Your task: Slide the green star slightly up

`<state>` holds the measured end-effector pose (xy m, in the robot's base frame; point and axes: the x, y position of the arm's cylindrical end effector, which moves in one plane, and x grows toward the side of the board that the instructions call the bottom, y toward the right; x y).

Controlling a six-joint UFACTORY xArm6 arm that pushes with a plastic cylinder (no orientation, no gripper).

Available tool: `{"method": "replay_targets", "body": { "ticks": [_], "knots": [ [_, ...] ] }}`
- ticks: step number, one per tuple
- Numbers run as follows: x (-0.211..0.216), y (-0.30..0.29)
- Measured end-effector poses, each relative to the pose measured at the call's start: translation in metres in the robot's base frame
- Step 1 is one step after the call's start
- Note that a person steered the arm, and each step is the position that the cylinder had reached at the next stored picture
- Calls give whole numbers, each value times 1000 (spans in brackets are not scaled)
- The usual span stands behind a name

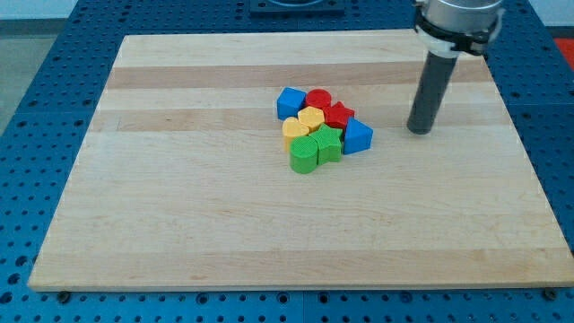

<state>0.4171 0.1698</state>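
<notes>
The green star (329, 143) sits at the lower edge of a tight cluster of blocks near the middle of the wooden board (179, 206). A green round block (304, 154) touches it on its left and a blue block (357, 137) on its right. A yellow heart (310, 117) and another yellow block (294, 131) lie just above it, with a red star (338, 114), a red round block (317, 99) and a blue block (290, 102) further up. My tip (419, 130) rests on the board to the right of the cluster, apart from every block.
The board's edges run close to the blue perforated table (36, 135) on all sides. The rod's grey mount (457, 22) hangs over the board's top right.
</notes>
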Motion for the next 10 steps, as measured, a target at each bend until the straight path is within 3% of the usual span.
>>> {"method": "replay_targets", "body": {
  "ticks": [3,5,10],
  "knots": [
    [71,-38],
    [76,-87],
    [64,-120]
  ]
}}
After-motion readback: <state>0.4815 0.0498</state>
